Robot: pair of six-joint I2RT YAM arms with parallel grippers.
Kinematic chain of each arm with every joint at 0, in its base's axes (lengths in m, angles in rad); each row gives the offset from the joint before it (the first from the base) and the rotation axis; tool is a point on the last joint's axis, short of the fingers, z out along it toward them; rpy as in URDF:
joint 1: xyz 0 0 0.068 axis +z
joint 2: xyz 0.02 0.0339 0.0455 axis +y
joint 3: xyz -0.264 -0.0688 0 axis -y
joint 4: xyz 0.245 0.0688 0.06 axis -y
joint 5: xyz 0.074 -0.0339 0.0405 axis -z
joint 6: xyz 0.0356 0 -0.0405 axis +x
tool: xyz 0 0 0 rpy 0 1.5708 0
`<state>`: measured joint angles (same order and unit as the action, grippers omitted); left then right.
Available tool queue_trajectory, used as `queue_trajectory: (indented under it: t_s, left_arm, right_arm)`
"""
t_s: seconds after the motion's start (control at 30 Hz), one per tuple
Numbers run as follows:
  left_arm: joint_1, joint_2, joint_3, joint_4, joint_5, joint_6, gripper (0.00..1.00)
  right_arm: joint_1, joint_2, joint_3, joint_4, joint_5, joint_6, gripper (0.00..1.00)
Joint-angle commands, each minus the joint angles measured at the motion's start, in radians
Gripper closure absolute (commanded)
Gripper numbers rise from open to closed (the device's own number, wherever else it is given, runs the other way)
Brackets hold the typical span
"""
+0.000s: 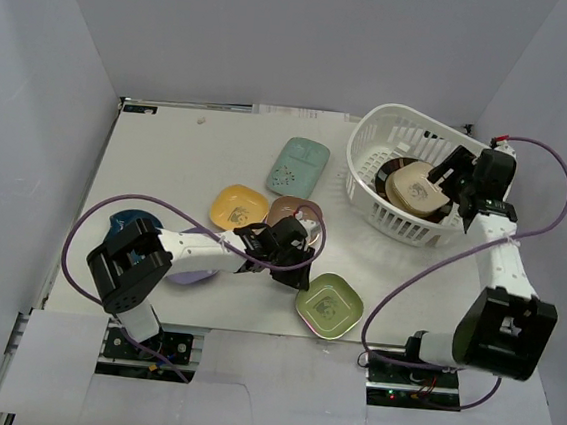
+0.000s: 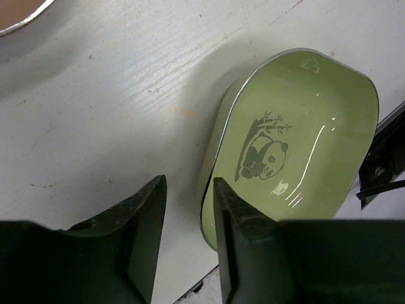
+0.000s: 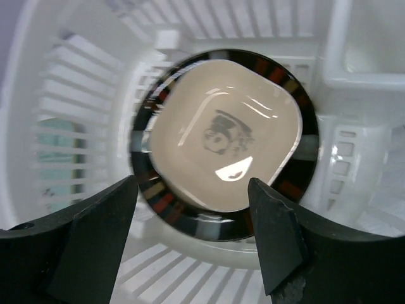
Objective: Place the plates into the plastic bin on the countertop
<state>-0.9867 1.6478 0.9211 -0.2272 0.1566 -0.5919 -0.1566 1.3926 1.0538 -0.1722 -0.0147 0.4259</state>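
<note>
The white plastic bin [image 1: 375, 146] stands at the back right of the countertop [image 1: 178, 157]. In it a cream plate [image 3: 221, 133] lies on a round black-rimmed plate [image 3: 305, 149]. My right gripper [image 3: 193, 190] hangs open just above them, with nothing between its fingers. A green panda plate [image 2: 297, 139] sits near the front edge. My left gripper [image 2: 190, 209] is partly open at its left rim, one finger [image 2: 237, 215] over the plate and the other over the table. Yellow [image 1: 239, 206], brown [image 1: 289, 209], mint [image 1: 299, 166], dark blue [image 1: 122, 221] and purple [image 1: 192, 272] plates lie on the countertop.
White walls enclose the countertop on three sides. The left arm stretches over the purple plate. The green plate [image 1: 330, 305] lies close to the table's front edge. A purple cable loops from each arm across the front of the table.
</note>
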Motion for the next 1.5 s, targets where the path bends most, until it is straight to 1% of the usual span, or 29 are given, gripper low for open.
queue_trajectory:
  t_s: [0.0,0.03,0.07,0.1,0.13,0.17,0.2,0.33,0.37,0.4,0.47,0.5,0.57,0.6,0.77,0.83,0.97,1.0,1.03,1.17,1.2,1.23,1.27,1.3,1.43,1.47]
  left_arm:
    - [-0.004,-0.005,0.002,0.003,-0.003,0.02,0.56]
    - [-0.006,0.001,-0.001,0.003,-0.002,0.021,0.57]
    - [-0.007,0.004,-0.002,0.002,-0.002,0.02,0.58]
    - [-0.009,0.007,-0.004,0.003,-0.009,0.02,0.67]
    - [-0.01,0.006,-0.008,0.002,-0.015,0.018,0.72]
    - [-0.013,0.004,-0.016,0.003,-0.022,0.018,0.77]
    - [-0.013,0.003,-0.022,0.002,-0.022,0.017,0.8]
    - [-0.013,-0.016,-0.054,0.006,-0.02,0.004,1.0]
    - [-0.017,-0.025,-0.065,0.006,-0.025,0.001,1.0]
    - [-0.017,-0.055,-0.092,0.006,-0.032,-0.009,1.0]
    - [-0.015,-0.1,-0.126,0.0,-0.06,-0.02,1.0]
    - [-0.017,-0.155,-0.157,-0.014,-0.071,-0.026,1.0]
    - [-0.015,-0.213,-0.182,-0.04,-0.092,-0.042,1.0]
    - [-0.015,-0.274,-0.203,-0.067,-0.097,-0.046,1.0]
    - [-0.015,-0.423,-0.237,-0.158,-0.114,-0.072,1.0]
    - [-0.017,-0.471,-0.246,-0.188,-0.111,-0.082,1.0]
    - [-0.017,-0.506,-0.243,-0.234,-0.115,-0.091,1.0]
    - [-0.017,-0.511,-0.238,-0.254,-0.12,-0.092,1.0]
    - [-0.018,-0.516,-0.235,-0.264,-0.121,-0.092,1.0]
    - [-0.018,-0.546,-0.222,-0.311,-0.141,-0.088,1.0]
    - [-0.017,-0.554,-0.214,-0.331,-0.141,-0.086,1.0]
    - [-0.017,-0.559,-0.211,-0.34,-0.15,-0.086,1.0]
    - [-0.017,-0.562,-0.208,-0.346,-0.181,-0.086,1.0]
    - [-0.018,-0.571,-0.203,-0.356,-0.186,-0.086,1.0]
    - [-0.018,-0.579,-0.182,-0.37,-0.204,-0.083,1.0]
    - [-0.017,-0.58,-0.179,-0.368,-0.212,-0.082,1.0]
  right_arm:
    - [0.102,-0.195,-0.038,0.083,-0.041,-0.044,0.24]
    - [0.136,-0.223,-0.072,0.08,-0.033,-0.055,0.26]
    - [0.22,-0.249,-0.09,0.076,-0.024,-0.071,0.27]
    - [0.262,-0.301,-0.11,0.071,-0.004,-0.075,0.28]
    - [0.299,-0.325,-0.129,0.069,0.002,-0.075,0.29]
    - [0.342,-0.349,-0.174,0.071,0.008,-0.072,0.31]
    - [0.427,-0.389,-0.196,0.073,0.05,-0.069,0.32]
    - [0.609,-0.449,-0.285,0.068,0.122,-0.006,0.34]
    - [0.649,-0.457,-0.304,0.08,0.145,0.014,0.34]
    - [0.723,-0.464,-0.345,0.094,0.198,0.033,0.35]
    - [0.796,-0.455,-0.382,0.123,0.257,0.097,0.36]
    - [0.86,-0.429,-0.411,0.152,0.312,0.114,0.36]
    - [0.903,-0.387,-0.42,0.172,0.343,0.151,0.36]
    - [0.928,-0.333,-0.419,0.21,0.369,0.161,0.36]
    - [0.936,-0.178,-0.405,0.298,0.387,0.227,0.37]
    - [0.936,-0.112,-0.396,0.335,0.427,0.257,0.37]
    - [0.928,0.012,-0.353,0.338,0.473,0.315,0.42]
    - [0.919,0.058,-0.344,0.338,0.472,0.326,0.45]
    - [0.917,0.078,-0.334,0.339,0.467,0.338,0.46]
    - [0.914,0.14,-0.314,0.378,0.461,0.353,0.59]
    - [0.913,0.154,-0.31,0.379,0.463,0.355,0.66]
    - [0.913,0.155,-0.31,0.379,0.466,0.355,0.69]
    - [0.913,0.154,-0.314,0.379,0.469,0.361,0.74]
    - [0.913,0.135,-0.333,0.378,0.472,0.364,0.83]
    - [0.914,0.02,-0.406,0.341,0.489,0.363,0.91]
    - [0.916,-0.044,-0.422,0.329,0.492,0.358,0.92]
